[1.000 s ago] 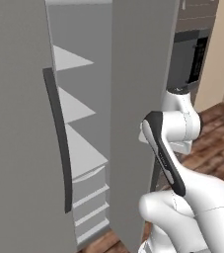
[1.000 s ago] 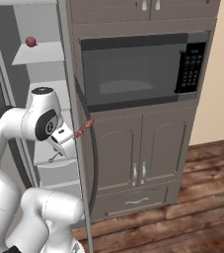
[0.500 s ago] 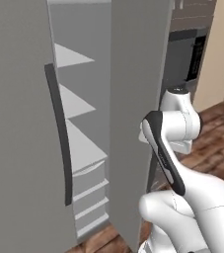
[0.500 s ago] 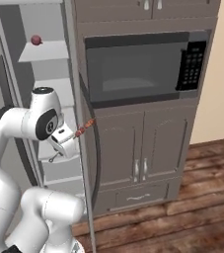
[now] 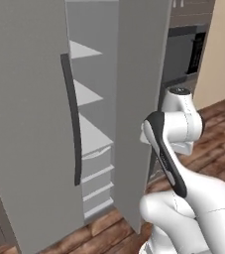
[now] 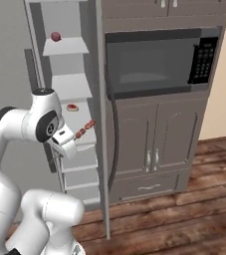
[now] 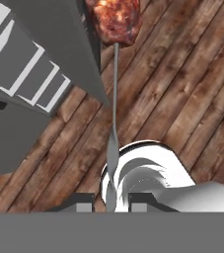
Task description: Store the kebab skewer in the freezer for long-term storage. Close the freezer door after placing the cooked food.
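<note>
A: Freezer (image 5: 91, 124) interior is seen at the centre of the left base view, between two grey panels. How many handles are counted there?

B: One dark vertical bar handle (image 5: 72, 116) is counted, on the left panel (image 5: 25, 124). The freezer door (image 5: 139, 99) is swung out right of centre, and the gap to the shelves is narrowed by it. Three pale shelf wedges and three drawer fronts below them are made out. The white arm is seen at the lower right, and a dark oven at the upper right.

A: What is added by the right base view?

B: The kebab skewer (image 6: 85, 128) is shown left of centre, just in front of the shelves, held out from the gripper (image 6: 70, 142), which is closed on its metal end. The door's edge (image 6: 101, 124) is stood just right of it, with its curved dark handle (image 6: 113, 144). Two small red items are counted on the shelves: a round one (image 6: 56, 36) at the upper left and a flat one (image 6: 72, 106) lower down. The built-in oven (image 6: 157, 60) and two cabinet doors (image 6: 154, 139) below it are seen to the right.

A: And the hand view?

B: One meat chunk (image 7: 114, 20) is seen at the top centre, with the thin stick (image 7: 114, 108) run down to the fingertips (image 7: 80, 201), which are clamped narrowly on it. Wood floor (image 7: 182, 89) is seen beneath, and drawer fronts (image 7: 32, 74) at the upper left.
</note>
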